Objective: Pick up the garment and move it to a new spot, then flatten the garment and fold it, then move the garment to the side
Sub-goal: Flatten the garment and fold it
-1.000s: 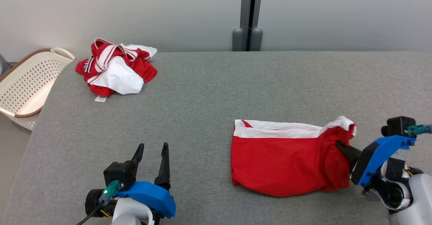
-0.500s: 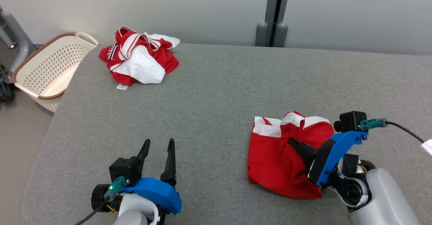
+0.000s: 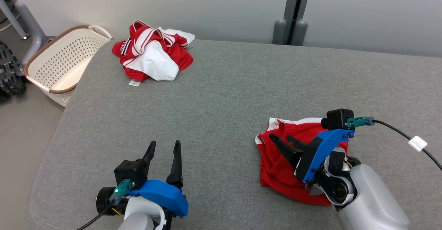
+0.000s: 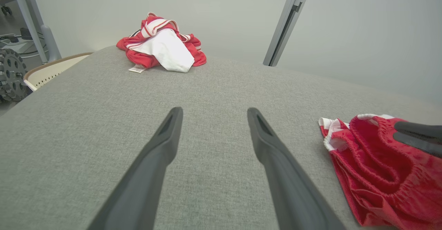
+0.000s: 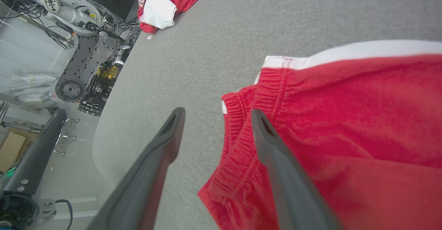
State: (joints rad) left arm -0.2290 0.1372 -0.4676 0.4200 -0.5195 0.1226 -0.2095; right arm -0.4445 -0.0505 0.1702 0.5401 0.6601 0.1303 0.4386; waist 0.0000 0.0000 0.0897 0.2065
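Item: red garment (image 3: 276, 169), doubled over and lying directly beneath your right gripper (image 3: 281, 138). Its jaws are spread and empty, probably so the fold can settle. Left gripper (image 3: 165, 143): spread, idle, well apart.

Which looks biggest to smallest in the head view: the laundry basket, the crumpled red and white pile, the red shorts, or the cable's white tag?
1. red shorts and laundry basket, too alike to rank; the shorts sit nearer and partly behind the right gripper.
2. crumpled pile.
3. white tag.
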